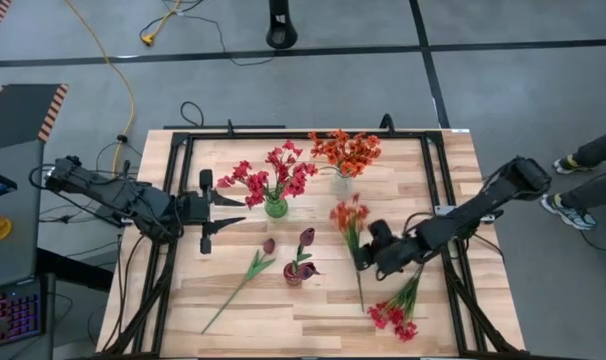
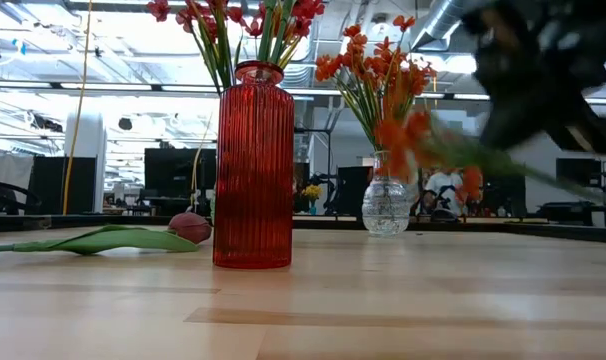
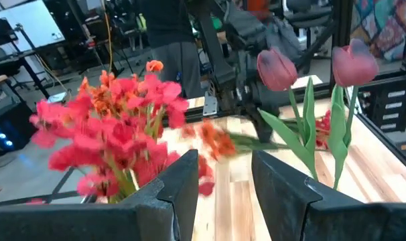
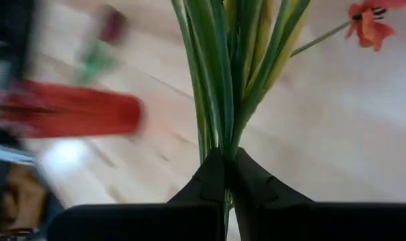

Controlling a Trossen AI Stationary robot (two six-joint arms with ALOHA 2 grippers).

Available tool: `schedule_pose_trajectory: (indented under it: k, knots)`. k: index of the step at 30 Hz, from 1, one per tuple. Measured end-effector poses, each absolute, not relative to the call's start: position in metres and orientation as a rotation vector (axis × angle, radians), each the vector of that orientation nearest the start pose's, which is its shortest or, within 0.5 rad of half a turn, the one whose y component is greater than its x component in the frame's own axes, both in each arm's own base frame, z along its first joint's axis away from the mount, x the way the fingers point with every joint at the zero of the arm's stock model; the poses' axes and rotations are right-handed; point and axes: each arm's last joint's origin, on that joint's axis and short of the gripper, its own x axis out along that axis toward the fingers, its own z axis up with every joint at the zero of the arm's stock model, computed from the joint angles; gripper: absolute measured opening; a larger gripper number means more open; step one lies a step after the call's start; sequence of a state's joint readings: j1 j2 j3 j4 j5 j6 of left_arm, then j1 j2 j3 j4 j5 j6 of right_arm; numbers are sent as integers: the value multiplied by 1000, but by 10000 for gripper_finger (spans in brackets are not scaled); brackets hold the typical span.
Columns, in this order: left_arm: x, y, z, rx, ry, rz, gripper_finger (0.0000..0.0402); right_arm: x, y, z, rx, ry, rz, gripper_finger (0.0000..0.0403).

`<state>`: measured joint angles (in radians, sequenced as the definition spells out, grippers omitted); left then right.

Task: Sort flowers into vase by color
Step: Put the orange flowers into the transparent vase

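**Orange stem gripped; transfer to the clear vase pending**

The right gripper (image 4: 224, 175) is closed tight on the green stalks of an orange flower stem (image 1: 350, 218); the right wrist view shows the stalks pinched between the two fingers, with an orange bloom at the far end. In the high view this gripper sits right of the table's centre, the orange head pointing toward the clear vase (image 1: 342, 184), which already carries an orange bunch (image 1: 346, 150). The low view shows the stem off the board, tilted and blurred.

Just beyond the gripper, toward the near edge, a pinkish-red stem (image 1: 397, 312) lies flat on the table (image 1: 453, 180). Left of centre, the red vase (image 1: 295, 273) holds maroon tulips, and one maroon tulip (image 1: 245, 277) lies loose beside it. The green vase (image 1: 275, 208) holds pinkish-red flowers.

The left gripper (image 1: 206, 210) waits with fingers apart, beside the green vase and holding nothing.

Judgement: the step in hand is carrying the orange stem. The next move calls for raising it upright, stalk ends down, over the clear vase's narrow mouth without disturbing the bunch already inside.
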<state>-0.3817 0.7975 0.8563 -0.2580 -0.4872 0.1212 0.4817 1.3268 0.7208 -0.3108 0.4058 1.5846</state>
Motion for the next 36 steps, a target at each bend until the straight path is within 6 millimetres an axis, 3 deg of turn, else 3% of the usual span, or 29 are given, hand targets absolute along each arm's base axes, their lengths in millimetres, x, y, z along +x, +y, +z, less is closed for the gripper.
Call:
schedule_pose_trajectory:
  k: [8, 16, 20, 29, 36]
  knots:
    - [149, -44, 334, 129, 138, 134, 127, 205, 90, 244, 795, 390, -483, 40]
    - [147, -43, 339, 111, 96, 136, 127, 185, 98, 263, 500, 339, -381, 41]
    - [147, -43, 339, 109, 97, 143, 127, 181, 102, 267, 325, 269, -431, 41]
    - [147, -42, 338, 94, 97, 185, 127, 190, 96, 284, 99, 139, -548, 42]
    - [147, -42, 338, 106, 98, 185, 127, 206, 82, 303, -56, 86, -427, 42]
